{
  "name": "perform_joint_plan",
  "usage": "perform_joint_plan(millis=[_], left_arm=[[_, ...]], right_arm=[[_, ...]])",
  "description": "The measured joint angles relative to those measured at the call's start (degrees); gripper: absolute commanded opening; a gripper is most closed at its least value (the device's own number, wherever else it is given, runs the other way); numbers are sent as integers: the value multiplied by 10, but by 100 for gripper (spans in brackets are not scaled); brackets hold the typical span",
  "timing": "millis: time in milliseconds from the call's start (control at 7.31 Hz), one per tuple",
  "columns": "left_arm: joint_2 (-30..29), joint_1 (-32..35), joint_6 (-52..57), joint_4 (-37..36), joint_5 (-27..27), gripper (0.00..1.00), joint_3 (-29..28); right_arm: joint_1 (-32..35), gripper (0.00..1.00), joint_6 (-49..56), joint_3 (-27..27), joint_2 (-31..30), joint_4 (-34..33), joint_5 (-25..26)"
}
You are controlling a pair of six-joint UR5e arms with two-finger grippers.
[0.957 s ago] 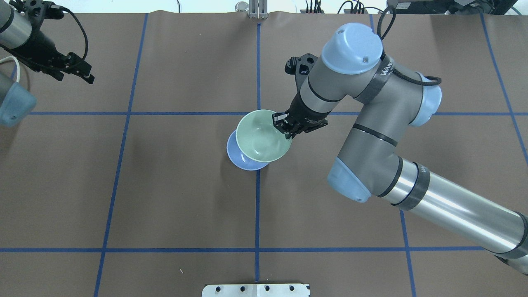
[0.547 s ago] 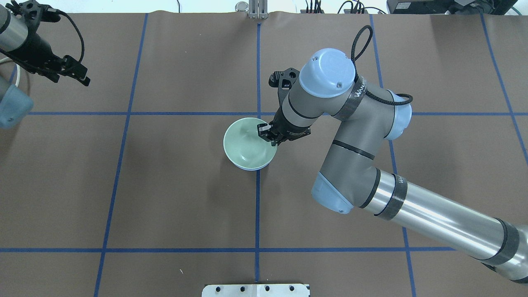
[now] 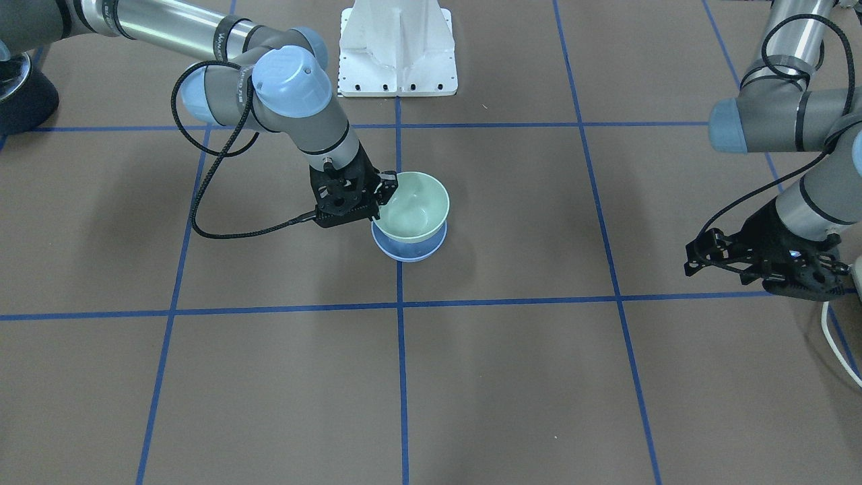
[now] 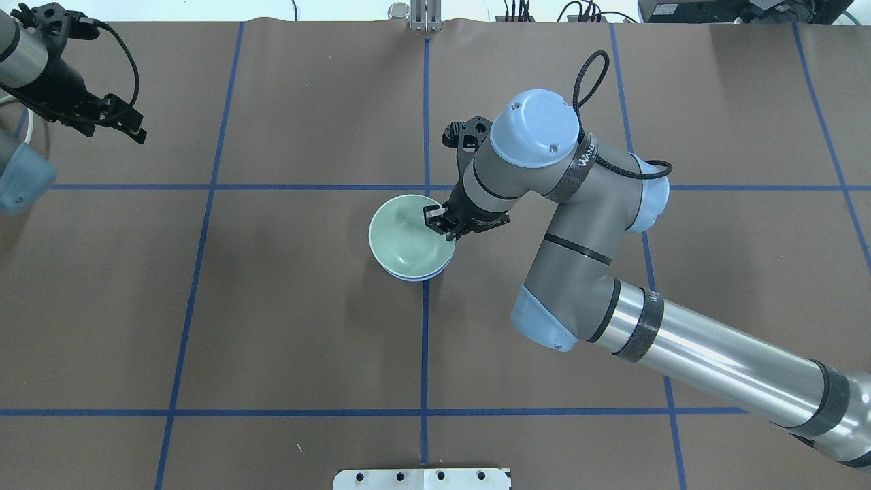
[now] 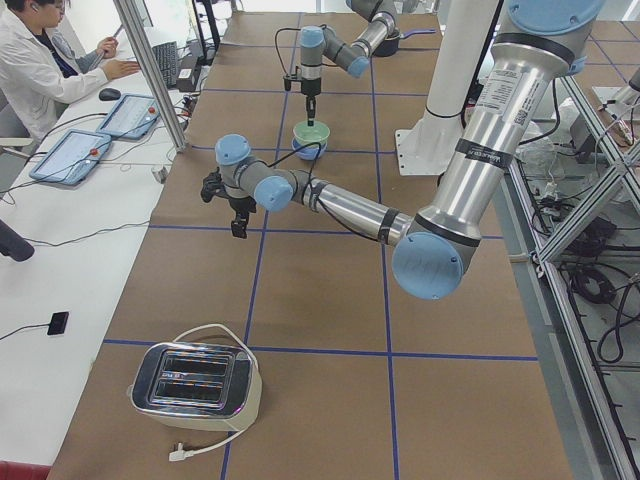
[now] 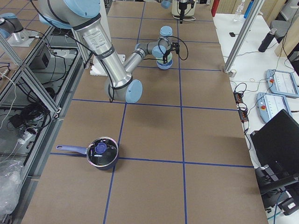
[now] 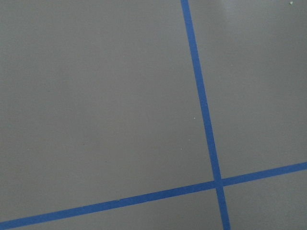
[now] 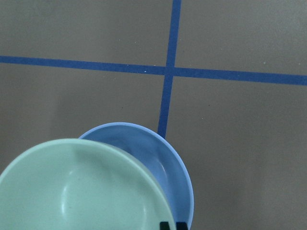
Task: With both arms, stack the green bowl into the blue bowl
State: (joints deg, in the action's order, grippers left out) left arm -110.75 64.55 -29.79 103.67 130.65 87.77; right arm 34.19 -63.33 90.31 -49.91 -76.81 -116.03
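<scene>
Green bowl (image 3: pixel 414 205) held over your blue bowl (image 3: pixel 407 253), right gripper (image 4: pixel 439 221) pinching its rim; far-left left gripper (image 4: pixel 135 131) jaws couldn't be told.

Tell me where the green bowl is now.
Overhead view, centre: the green bowl is over the blue bowl, its rim held by the right gripper.

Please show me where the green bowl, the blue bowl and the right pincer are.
green bowl (image 4: pixel 403 242), overhead view, inner floor.
blue bowl (image 3: pixel 409 253), front-facing view, outer wall.
right pincer (image 4: pixel 439 224), overhead view, between fingertips.
</scene>
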Motion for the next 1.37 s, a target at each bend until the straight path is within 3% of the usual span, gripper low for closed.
perform_joint_plan(millis=[1368], left_arm=[[0, -2, -2, 1, 0, 98, -1]], right_arm=[[-2, 13, -2, -12, 7, -6, 30]])
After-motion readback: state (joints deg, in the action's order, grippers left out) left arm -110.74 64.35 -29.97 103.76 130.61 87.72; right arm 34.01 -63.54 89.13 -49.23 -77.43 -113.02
